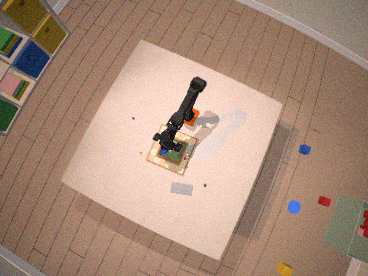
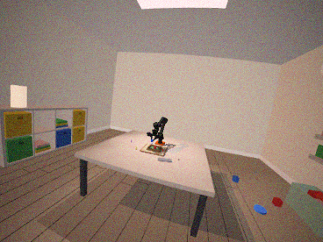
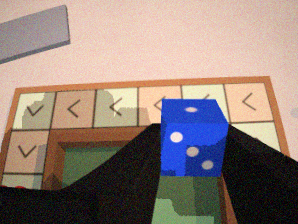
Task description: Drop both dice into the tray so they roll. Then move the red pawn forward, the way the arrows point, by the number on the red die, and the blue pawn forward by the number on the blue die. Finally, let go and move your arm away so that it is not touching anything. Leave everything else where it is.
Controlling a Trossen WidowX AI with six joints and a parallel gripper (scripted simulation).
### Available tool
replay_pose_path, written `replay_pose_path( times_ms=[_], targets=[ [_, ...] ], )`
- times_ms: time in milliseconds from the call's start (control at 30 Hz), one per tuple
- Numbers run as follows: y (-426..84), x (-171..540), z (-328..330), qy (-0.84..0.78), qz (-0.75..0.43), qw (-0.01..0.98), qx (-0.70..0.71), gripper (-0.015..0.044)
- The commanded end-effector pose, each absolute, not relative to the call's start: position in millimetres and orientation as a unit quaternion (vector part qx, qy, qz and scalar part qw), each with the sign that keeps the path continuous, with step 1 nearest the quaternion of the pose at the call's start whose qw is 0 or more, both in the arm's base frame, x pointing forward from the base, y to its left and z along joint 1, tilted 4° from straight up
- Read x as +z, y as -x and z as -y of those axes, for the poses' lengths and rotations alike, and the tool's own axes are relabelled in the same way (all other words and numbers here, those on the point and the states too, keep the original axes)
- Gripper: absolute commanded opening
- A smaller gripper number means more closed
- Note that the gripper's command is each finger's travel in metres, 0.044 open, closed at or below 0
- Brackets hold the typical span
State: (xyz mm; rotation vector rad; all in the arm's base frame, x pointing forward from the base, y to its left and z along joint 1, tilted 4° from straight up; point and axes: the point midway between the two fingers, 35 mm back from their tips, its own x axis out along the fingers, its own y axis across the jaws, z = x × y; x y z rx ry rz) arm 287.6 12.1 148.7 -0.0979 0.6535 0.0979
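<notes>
My gripper (image 1: 164, 150) (image 3: 189, 132) is shut on the blue die (image 1: 163, 152) (image 2: 152, 140) (image 3: 192, 140), held up above the board. In the wrist view the die shows one pip on top and three on the side facing the camera. The track board (image 1: 175, 169) (image 3: 73, 109) has arrow squares around the green-floored tray (image 3: 90, 159). The red pawn (image 1: 185, 158) stands on the track, only its top showing at the wrist view's left edge. A small red patch beside the gripper may be the red die. I cannot make out the blue pawn.
A grey slab (image 1: 181, 188) (image 2: 165, 160) (image 3: 35, 32) lies beyond the board. An orange piece (image 1: 192, 117) (image 2: 161, 142) is near the arm. Small dark (image 1: 205, 185), yellow (image 1: 141, 153) and purple (image 1: 133, 118) bits lie on the table.
</notes>
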Motion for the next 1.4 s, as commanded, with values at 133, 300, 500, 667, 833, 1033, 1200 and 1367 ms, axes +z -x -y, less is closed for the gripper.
replay_pose_path(
  times_ms=[133,300,500,667,833,1033,1200,1367],
  targets=[
    [-277,156,-12,0.049,-0.318,0.945,0.05,0.0],
    [-277,157,-12,0.049,-0.318,0.945,0.05,0.0],
    [-277,157,-12,0.049,-0.318,0.945,0.05,0.0],
    [-278,156,-11,0.048,-0.321,0.945,0.048,0.0],
    [-278,156,-11,0.048,-0.321,0.945,0.048,0.0],
    [-278,156,-11,0.048,-0.321,0.945,0.048,0.0105],
    [-278,158,-11,0.048,-0.321,0.945,0.048,0.0236],
    [-275,196,-13,0.049,-0.318,0.945,0.05,0.0367]
  ],
)
